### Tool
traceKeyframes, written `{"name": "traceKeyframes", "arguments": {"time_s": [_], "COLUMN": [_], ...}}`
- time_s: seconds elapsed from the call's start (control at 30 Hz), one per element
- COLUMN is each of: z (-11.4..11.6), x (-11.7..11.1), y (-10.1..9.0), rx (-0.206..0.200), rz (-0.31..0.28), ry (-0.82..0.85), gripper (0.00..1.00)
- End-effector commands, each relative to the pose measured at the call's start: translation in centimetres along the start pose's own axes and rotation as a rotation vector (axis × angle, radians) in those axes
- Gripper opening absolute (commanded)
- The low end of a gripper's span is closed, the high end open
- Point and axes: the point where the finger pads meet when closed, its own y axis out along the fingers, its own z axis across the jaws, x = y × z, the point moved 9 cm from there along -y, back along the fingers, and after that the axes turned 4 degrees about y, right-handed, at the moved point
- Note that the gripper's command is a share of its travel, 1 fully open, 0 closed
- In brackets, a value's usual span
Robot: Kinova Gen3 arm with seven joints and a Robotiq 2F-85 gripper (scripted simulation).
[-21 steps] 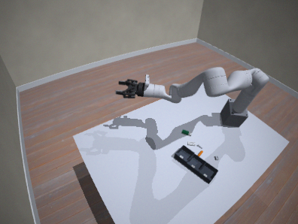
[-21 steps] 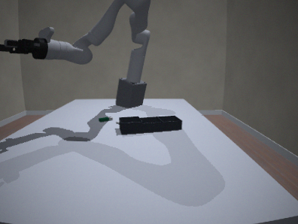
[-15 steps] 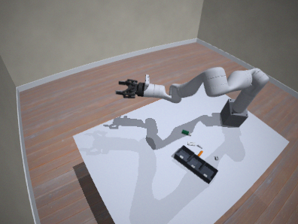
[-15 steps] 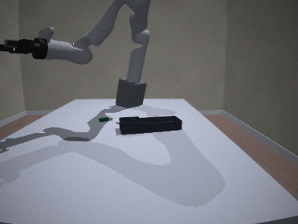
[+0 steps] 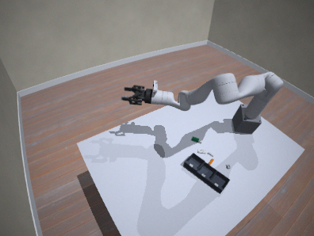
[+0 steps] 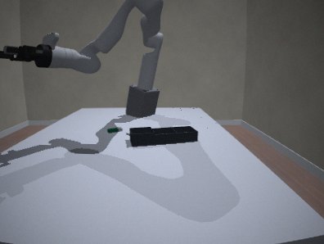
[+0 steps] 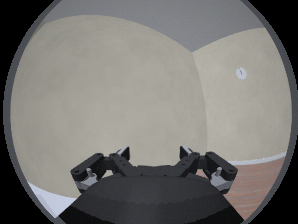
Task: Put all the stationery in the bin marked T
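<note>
On the white table [image 5: 131,190] [image 6: 123,196], three joined black bins [image 5: 193,170] [image 6: 164,138], pale patches inside; pincer [image 5: 128,94] [image 6: 2,53] [image 7: 154,152] wide.

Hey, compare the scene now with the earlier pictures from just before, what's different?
The gripper has sunk a little, and nothing was taken hold of or let go. The arm is stretched out in nearly the same pose, its jaws standing apart with nothing between them. The green thing, the orange thing and the black bins all lie as they did.
</note>
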Motion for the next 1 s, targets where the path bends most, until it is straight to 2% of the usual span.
{"name": "traceKeyframes", "arguments": {"time_s": [0.0,0.33,0.47,0.5,0.57,0.67,0.73,0.8,0.87,0.97], "z": [0.4,1.3,1.3,0.8,1.3,2.5,3.0,4.1,4.5,5.2], "x": [3.0,11.2,11.2,11.1,10.3,8.8,8.0,7.1,6.4,6.0], "y": [-0.3,-1.0,-1.0,-1.8,-1.5,-1.2,-1.4,-1.6,-1.8,-2.1], "rx": [-0.001,-0.001,-0.001,0.036,0.103,0.103,0.196,0.197,0.291,0.291], "rz": [-0.017,-0.017,-0.017,-0.026,0.029,0.029,0.064,0.064,0.094,0.094], "ry": [-0.008,-0.008,-0.008,0.025,0.017,0.017,0.031,0.031,0.047,0.047], "gripper": [0.09,0.09,0.09,0.09,0.09,0.09,0.09,0.09,0.09,0.09]}}
